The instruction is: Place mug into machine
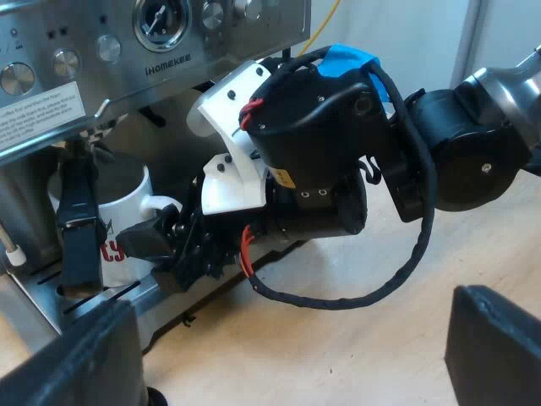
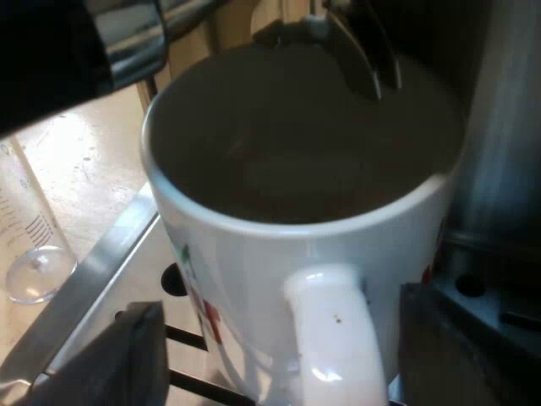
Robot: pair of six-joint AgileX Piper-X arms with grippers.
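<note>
Mug (image 1: 127,203), one counted, is seen upright on the tray (image 2: 118,258) of the single machine (image 1: 194,59), with the left gripper (image 1: 287,351) held wide open, empty and farther off, and the right gripper (image 2: 279,338) fingers (image 2: 127,359) parted either side of the handle (image 2: 330,330), which is turned toward them, ungripped.

Lab-style coffee bench: espresso machine (image 1: 169,51), measuring glass (image 2: 30,245), bare wooden tabletop (image 1: 338,355).

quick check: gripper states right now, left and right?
Left gripper: open, holding nothing.
Right gripper: open, straddling the mug handle, not clamped on it.
</note>
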